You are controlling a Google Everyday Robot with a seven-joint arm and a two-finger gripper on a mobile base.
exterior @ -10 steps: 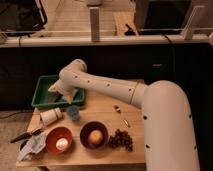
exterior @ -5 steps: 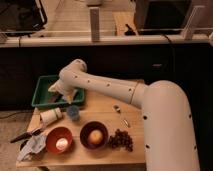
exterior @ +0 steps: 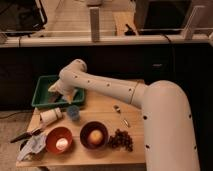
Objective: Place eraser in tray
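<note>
The green tray (exterior: pixel 42 95) stands at the table's back left corner. My gripper (exterior: pixel 58 90) hangs over the tray's right half, at the end of the white arm (exterior: pixel 105 89) that reaches in from the lower right. The eraser does not show; the gripper and wrist hide the part of the tray under them.
In front of the tray are a white cup on its side (exterior: pixel 50 116) and a grey-blue block (exterior: pixel 73 112). Along the front edge are a crumpled cloth (exterior: pixel 32 145) with a black-handled tool (exterior: pixel 22 135), two reddish bowls (exterior: pixel 59 141) (exterior: pixel 94 135) and grapes (exterior: pixel 120 140). A spoon (exterior: pixel 120 114) lies mid-table.
</note>
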